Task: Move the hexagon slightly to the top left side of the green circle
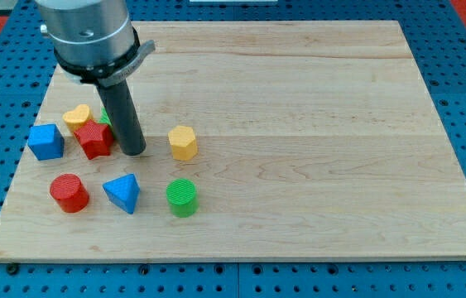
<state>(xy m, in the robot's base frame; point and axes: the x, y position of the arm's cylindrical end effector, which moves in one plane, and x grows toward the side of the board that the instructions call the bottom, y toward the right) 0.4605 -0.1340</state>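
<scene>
My tip [134, 152] rests on the bench [315, 124] in its left half, nearer the left edge than the middle. I carry no hand at all, only this straight dark rod, so there is nothing to clench or release and nothing is grasped.

The yellow hexagon [183, 142] sits just to the view's right of my tip, apart from it by a narrow strip of bare wood. The green circle [182, 197] lies below the hexagon toward the bench's bottom edge, almost straight under it, with a clear gap between the two.

On the other side of my tip, close against the rod, is the red star [93, 138]; I cannot tell whether the rod touches it. Behind the star, toward the top edge, a yellow heart [76, 117] shows, and a sliver of another green block [105, 117] peeks out beside the rod, its shape mostly hidden. The blue cube [46, 141] stands near the left edge, just left of the star.

Lower down, the red cylinder [69, 193] and the blue triangle [122, 193] sit side by side toward the bottom-left corner, the triangle between the cylinder and the green circle.
</scene>
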